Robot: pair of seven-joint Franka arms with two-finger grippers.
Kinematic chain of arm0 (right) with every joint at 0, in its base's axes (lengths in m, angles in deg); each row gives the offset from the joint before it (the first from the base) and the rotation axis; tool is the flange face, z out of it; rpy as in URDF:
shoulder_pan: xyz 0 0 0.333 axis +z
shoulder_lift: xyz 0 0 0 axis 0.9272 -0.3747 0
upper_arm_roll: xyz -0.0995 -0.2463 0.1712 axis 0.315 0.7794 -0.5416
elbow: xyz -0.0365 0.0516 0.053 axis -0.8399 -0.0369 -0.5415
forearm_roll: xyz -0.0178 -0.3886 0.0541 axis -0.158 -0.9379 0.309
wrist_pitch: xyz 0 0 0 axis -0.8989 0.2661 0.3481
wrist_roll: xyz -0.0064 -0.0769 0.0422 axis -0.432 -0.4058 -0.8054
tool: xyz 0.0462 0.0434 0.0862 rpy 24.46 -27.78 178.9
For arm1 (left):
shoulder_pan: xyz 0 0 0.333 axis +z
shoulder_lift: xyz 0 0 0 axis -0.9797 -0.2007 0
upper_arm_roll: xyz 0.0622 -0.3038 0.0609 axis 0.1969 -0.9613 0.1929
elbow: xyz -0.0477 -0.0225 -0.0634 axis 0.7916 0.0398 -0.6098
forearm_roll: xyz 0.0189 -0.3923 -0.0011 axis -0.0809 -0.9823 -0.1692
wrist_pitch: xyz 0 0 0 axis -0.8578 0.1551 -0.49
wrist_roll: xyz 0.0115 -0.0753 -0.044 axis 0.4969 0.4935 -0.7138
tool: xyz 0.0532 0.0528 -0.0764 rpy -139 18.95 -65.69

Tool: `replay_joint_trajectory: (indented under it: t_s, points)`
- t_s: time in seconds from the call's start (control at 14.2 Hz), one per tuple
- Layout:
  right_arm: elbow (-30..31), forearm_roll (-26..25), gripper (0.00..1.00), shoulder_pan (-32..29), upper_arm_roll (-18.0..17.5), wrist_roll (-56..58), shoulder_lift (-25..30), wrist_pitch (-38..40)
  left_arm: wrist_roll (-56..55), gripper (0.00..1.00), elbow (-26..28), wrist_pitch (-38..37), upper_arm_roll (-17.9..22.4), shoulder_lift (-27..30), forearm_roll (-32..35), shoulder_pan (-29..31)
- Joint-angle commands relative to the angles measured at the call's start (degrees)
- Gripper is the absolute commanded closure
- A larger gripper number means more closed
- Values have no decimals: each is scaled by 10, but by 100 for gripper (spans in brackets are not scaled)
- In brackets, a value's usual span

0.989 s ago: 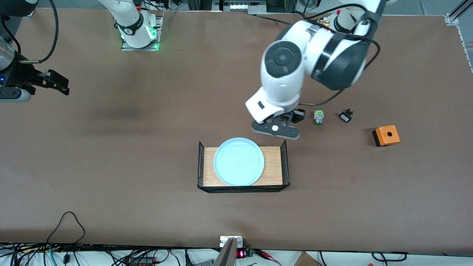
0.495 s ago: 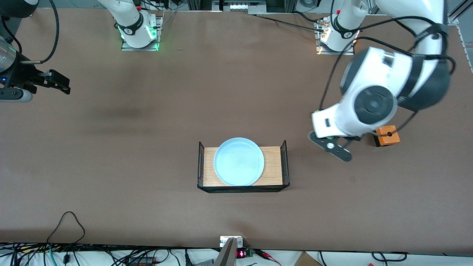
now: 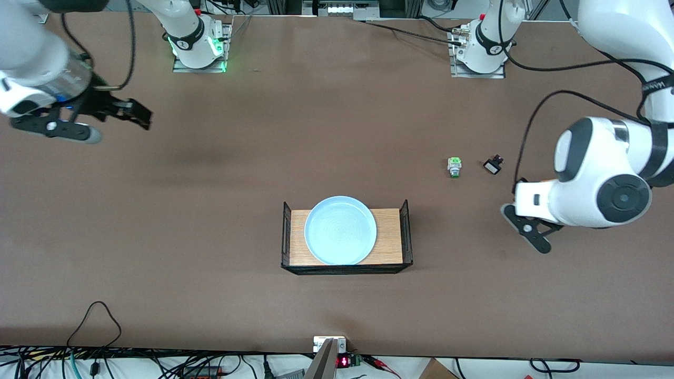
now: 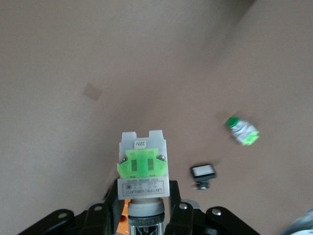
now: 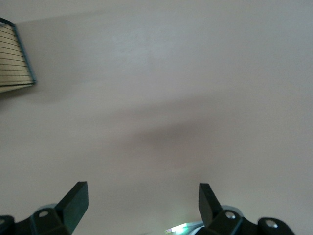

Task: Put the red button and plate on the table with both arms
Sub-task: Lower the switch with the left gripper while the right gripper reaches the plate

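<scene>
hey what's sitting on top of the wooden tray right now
Only the plate lies on the wooden tray, between its black mesh ends. Whatever is under the plate is covered.

The red button (image 4: 143, 178) shows only its white body and green block in the left wrist view; its cap is cut off by the edge between the left end effector's fingers (image 4: 112, 208).
</scene>
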Motion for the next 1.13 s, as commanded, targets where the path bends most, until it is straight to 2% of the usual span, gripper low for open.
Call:
replay_joint_trajectory:
  t_s: [0.0,0.21,0.64,0.85,1.06]
  points:
    - [-8,50,0,24,4,-75,-18,-3,53,78,83,58,-9,24,-8,23]
    - [-8,66,0,68,4,-76,-37,-32,83,78,150,131,-9,24,-8,37]
    - [-9,68,0,142,4,-225,-86,-120,130,78,279,316,-9,9,-8,41]
    - [-9,68,0,173,5,-235,-105,-158,147,77,289,361,-9,-18,-8,52]
    - [-20,102,0,181,5,-333,-134,-179,147,74,289,369,-9,-22,-8,52]
